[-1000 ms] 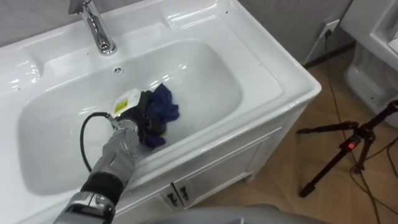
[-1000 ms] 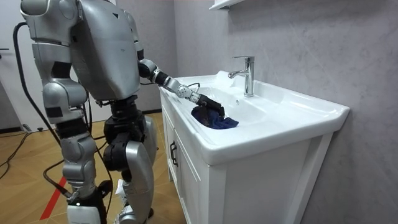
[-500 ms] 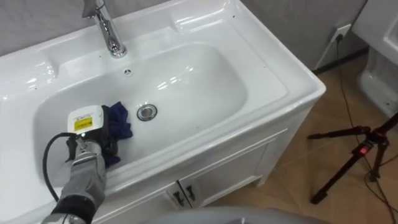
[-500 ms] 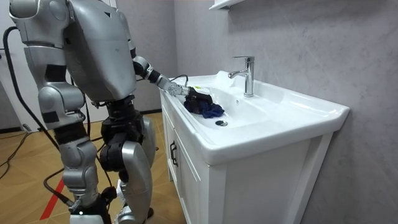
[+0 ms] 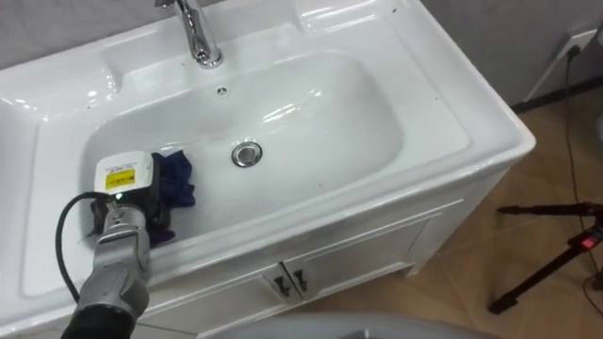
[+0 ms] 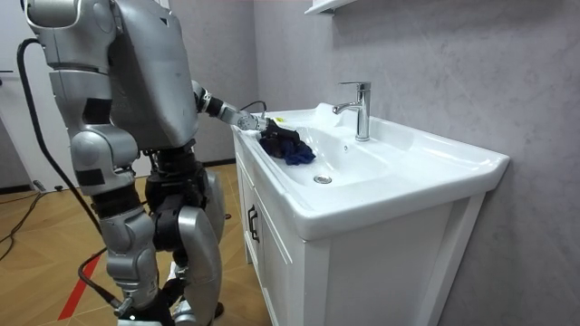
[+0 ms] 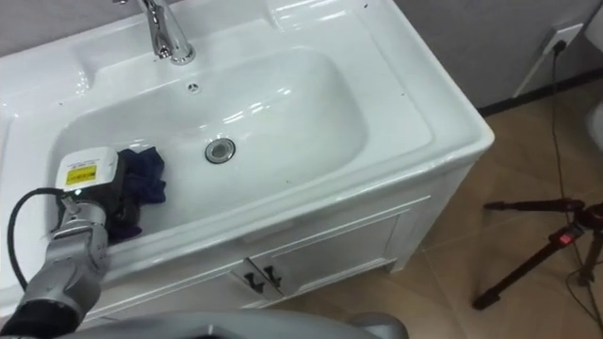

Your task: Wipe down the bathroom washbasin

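My left hand [image 5: 125,188] sits at the 9 o'clock end of the basin [image 5: 330,113], low on its sloping wall. Its fingers look curled into the dark blue cloth [image 5: 176,179], which bunches out from them toward 2 o'clock. The basin's long axis runs from 9 to 3, with the drain [image 5: 247,154] near the cloth at 2 o'clock and the bare bowl beyond it, so I judge the next stroke must sweep toward 3.
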Controlling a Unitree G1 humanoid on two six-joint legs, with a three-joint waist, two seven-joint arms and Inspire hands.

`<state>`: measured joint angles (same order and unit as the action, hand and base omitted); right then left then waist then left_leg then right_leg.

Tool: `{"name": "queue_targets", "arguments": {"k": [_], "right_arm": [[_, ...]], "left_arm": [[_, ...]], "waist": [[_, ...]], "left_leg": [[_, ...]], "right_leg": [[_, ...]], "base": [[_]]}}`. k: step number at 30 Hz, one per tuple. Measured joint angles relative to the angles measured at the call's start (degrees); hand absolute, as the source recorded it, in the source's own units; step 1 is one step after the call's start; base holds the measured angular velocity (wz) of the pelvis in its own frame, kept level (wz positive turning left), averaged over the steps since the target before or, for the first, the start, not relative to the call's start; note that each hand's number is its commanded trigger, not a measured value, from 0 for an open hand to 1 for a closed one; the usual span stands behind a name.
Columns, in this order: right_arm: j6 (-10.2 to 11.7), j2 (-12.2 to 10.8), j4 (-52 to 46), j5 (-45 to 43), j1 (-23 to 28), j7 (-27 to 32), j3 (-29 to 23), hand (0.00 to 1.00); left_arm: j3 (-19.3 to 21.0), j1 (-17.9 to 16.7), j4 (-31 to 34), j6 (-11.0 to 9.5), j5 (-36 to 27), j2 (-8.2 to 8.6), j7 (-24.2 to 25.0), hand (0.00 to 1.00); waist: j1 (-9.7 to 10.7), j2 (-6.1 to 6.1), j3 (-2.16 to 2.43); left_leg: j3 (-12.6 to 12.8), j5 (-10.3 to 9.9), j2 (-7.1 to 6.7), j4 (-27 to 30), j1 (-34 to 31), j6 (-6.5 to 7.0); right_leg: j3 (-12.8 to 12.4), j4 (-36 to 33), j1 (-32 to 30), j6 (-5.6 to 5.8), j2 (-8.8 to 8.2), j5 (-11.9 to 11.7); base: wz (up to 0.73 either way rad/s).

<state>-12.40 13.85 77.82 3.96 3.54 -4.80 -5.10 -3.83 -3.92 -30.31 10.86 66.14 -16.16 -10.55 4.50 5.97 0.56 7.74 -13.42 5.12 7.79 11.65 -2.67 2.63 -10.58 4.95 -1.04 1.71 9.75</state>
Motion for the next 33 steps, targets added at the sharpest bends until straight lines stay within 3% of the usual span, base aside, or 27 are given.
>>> {"name": "queue_targets", "arguments": {"k": [6,11,14,18,27,33], "right_arm": [[1.7,0.0,-0.2,5.0,0.1,1.5,1.7,0.00],[4.0,-0.2,-0.3,5.9,-0.2,1.5,2.7,0.00],[5.6,-0.3,0.1,7.8,0.0,0.9,2.8,0.00],[7.1,-0.8,0.3,9.9,-0.1,0.8,3.0,0.00],[9.8,-0.8,0.2,12.5,0.6,-0.5,4.0,0.00],[10.0,-0.6,0.2,12.5,0.9,-1.1,4.0,0.00]], "left_arm": [[0.5,0.0,2.4,0.0,-2.8,-0.26,0.0,1.00],[2.2,0.0,5.1,-0.2,-3.1,-0.25,0.0,1.00],[4.0,-0.1,9.7,-0.2,-3.7,-0.26,-0.1,1.00],[8.1,-0.1,13.6,-1.0,-5.0,-0.25,-3.4,1.00],[8.5,-0.1,20.2,-3.7,-6.7,-0.31,-9.0,1.00],[8.8,-0.1,23.6,-5.1,-9.4,-0.31,-12.6,1.00]], "waist": [[-0.3,-0.26,-0.60],[-0.6,-0.60,-0.60],[-1.8,-1.34,-0.90],[-1.9,-1.50,-0.86],[-2.5,-1.33,-0.80],[-3.1,-1.24,-0.74]], "left_leg": [[-0.5,0.0,0.00,0.0,-0.8,0.00],[-1.8,0.0,0.00,0.1,-1.5,-0.01],[-2.1,0.0,0.03,0.1,-1.6,-0.01],[-2.5,0.0,0.03,0.0,-2.2,-0.01],[-3.9,0.0,-0.13,0.0,-2.5,-0.01],[-4.7,0.0,-0.40,-0.1,-2.4,0.00]], "right_leg": [[0.7,0.5,-0.3,0.00,-0.04,0.0],[1.3,1.1,-0.2,0.01,-0.02,-0.1],[1.7,1.7,0.0,-0.04,-0.02,-0.2],[2.3,1.8,-0.1,-0.03,-0.12,-0.2],[3.1,1.9,0.2,-0.02,-0.45,-0.2],[3.1,1.9,0.2,-0.01,-0.61,-0.2]], "base": [[0.06],[0.09],[0.06],[0.08],[0.08],[0.00]]}}
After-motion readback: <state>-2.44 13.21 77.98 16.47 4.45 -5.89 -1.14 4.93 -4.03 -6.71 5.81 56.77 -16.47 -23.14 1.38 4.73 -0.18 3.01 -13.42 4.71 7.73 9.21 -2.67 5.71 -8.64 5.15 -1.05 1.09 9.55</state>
